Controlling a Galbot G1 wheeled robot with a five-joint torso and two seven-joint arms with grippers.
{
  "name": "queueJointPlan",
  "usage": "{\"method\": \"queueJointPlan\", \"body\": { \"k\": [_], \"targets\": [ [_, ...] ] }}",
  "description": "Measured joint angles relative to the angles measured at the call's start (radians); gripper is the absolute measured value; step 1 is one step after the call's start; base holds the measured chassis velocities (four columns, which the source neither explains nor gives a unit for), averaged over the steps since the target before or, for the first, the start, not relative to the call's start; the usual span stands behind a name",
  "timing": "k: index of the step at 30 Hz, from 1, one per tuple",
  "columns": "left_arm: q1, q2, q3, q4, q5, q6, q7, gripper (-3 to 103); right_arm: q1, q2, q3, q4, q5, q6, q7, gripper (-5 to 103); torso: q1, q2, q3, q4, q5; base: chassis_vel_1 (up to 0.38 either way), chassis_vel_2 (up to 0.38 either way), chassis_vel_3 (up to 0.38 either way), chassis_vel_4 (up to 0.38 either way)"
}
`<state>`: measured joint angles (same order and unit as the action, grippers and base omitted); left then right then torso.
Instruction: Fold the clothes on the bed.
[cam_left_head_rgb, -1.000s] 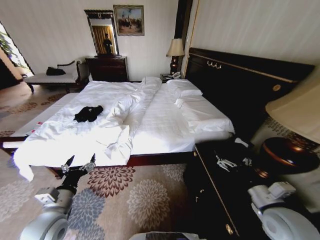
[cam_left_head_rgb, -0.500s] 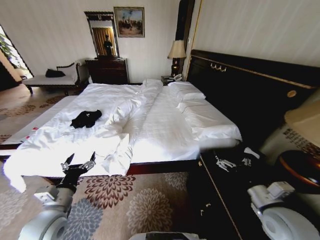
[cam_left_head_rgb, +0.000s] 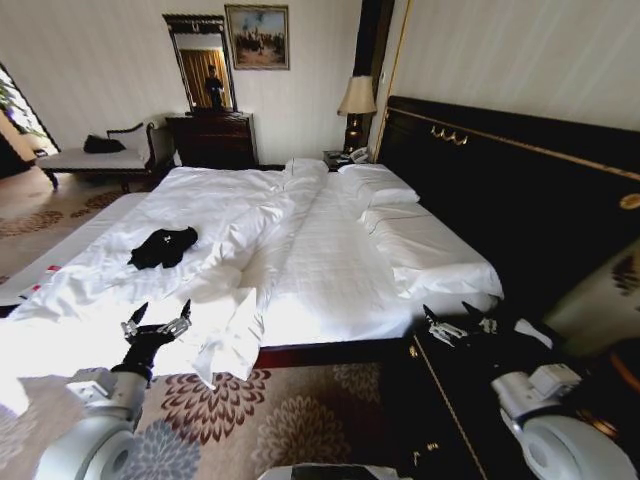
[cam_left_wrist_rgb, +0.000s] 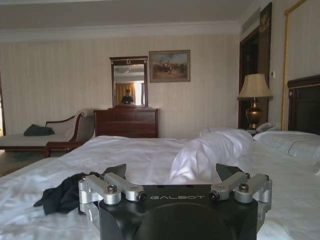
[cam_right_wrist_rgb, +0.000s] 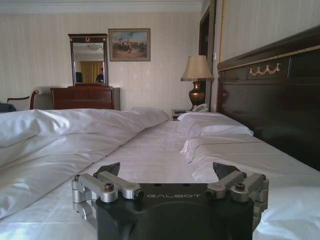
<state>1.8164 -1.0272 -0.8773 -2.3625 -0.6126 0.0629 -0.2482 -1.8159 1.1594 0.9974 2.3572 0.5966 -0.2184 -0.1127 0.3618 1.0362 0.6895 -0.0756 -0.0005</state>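
Observation:
The clothes (cam_left_head_rgb: 162, 247), a small crumpled black heap, lie on the left half of the bed (cam_left_head_rgb: 330, 270), a very large bed with white sheets. My left gripper (cam_left_head_rgb: 160, 316) hangs open over the bed's near edge, well short of the clothes. In the left wrist view the clothes (cam_left_wrist_rgb: 60, 195) lie just beyond one open finger of that gripper (cam_left_wrist_rgb: 171, 172). My right gripper (cam_left_head_rgb: 448, 318) is open and empty by the bed's near right corner, below the pillows. The right wrist view looks past this gripper (cam_right_wrist_rgb: 169, 170) along the white sheets (cam_right_wrist_rgb: 150, 155) toward the far wall.
A bunched duvet ridge (cam_left_head_rgb: 262, 225) runs down the bed's middle. A tall dark headboard (cam_left_head_rgb: 500, 190) and a dark bedside cabinet (cam_left_head_rgb: 470, 400) stand on the right. Dresser with mirror (cam_left_head_rgb: 212, 138), chaise (cam_left_head_rgb: 95, 155) and lamp (cam_left_head_rgb: 357, 100) line the far wall. Patterned carpet (cam_left_head_rgb: 280, 420) lies in front.
The whole picture has shifted, so the camera has moved: the bed sits larger and closer, and the big lamp at the right edge has left the view. My left gripper has risen a little; the right arm keeps its pose.

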Motion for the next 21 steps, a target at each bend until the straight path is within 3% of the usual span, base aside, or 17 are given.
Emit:
{"method": "queueJointPlan", "body": {
  "k": [21],
  "targets": [
    [-0.019, 0.014, 0.005, 0.021, -0.012, 0.002, 0.006, 100, 0.022, 0.009, -0.02, -0.02, -0.006, 0.025, 0.006, 100, 0.0, 0.0, 0.0, -0.0001, -0.0003, -0.121, 0.164, 0.122, -0.167]
  ]
}}
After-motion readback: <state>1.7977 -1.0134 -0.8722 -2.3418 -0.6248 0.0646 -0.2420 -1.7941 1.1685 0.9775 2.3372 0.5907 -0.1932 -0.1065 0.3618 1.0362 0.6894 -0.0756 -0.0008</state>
